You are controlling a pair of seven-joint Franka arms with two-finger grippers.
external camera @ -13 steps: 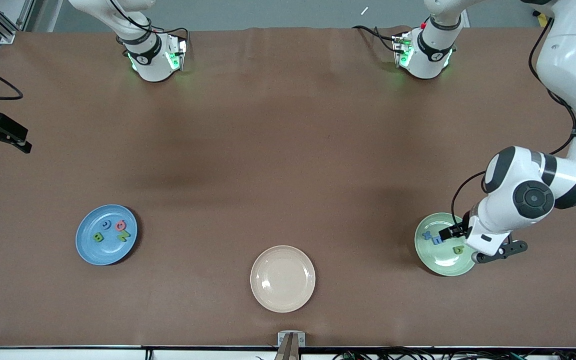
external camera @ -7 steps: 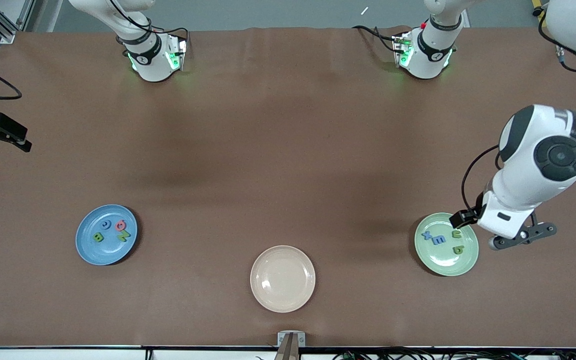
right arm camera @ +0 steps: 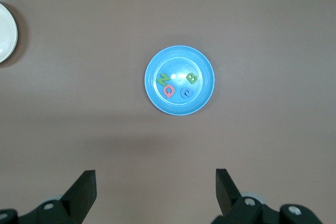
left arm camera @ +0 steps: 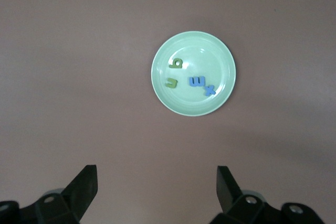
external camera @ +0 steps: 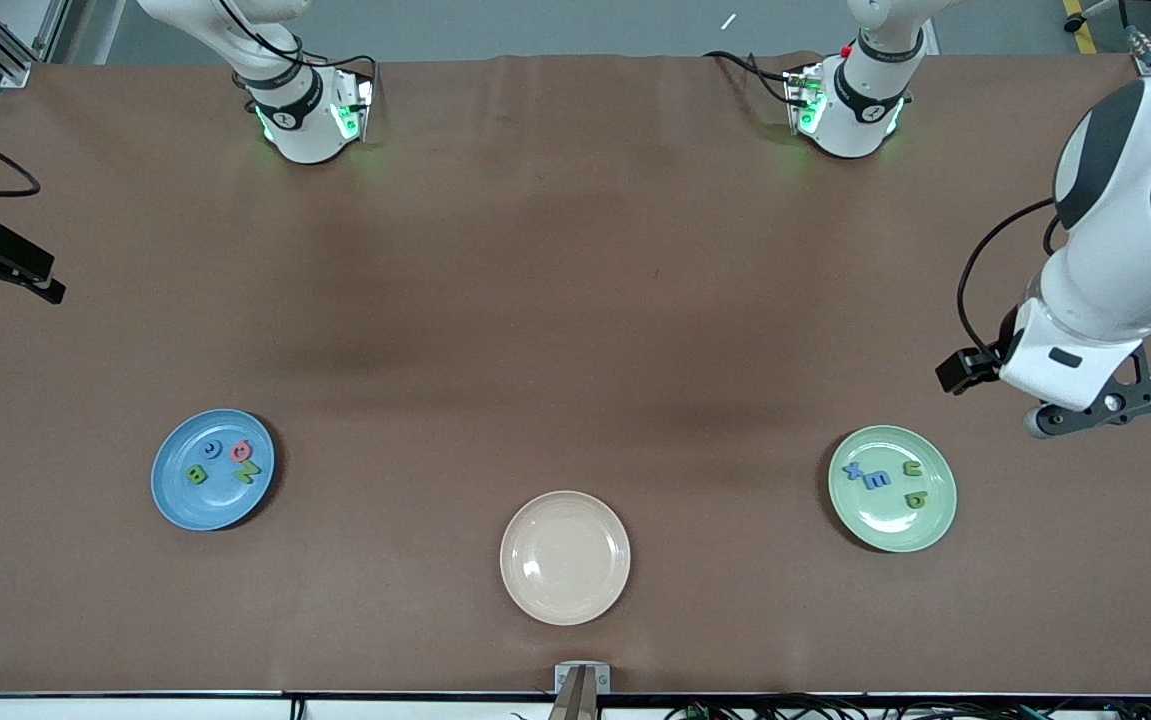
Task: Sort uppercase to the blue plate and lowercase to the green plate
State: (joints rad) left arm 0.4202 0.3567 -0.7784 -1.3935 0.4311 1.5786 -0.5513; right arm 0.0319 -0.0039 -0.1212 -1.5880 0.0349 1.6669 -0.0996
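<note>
With all eight letters already on plates, little can go wrong; the main risk, as I judge it, is an arm dipping low on its way off and clipping a plate rim, scattering light foam pieces.

Nearest the front camera: beige plate, bare, mid-table.

Slightly farther, toward the left arm's end: green plate, pale mint, round. It holds 4 lowercase letters: blue x touching blue m, then green u and green b a bit apart. All lie flat, inside the rim.

Toward the right arm's end, approx. level with it: blue plate, w/ 4 uppercase letters clustered close: green B, green Z, blue C, pink-red Q.

Left gripper: up over bare table just beside the green plate, fingers spread wide, nothing held.

Right gripper: fingers wide apart, empty, hanging high at the right arm's end of the table, blue plate in its wrist view; this arm waits.
</note>
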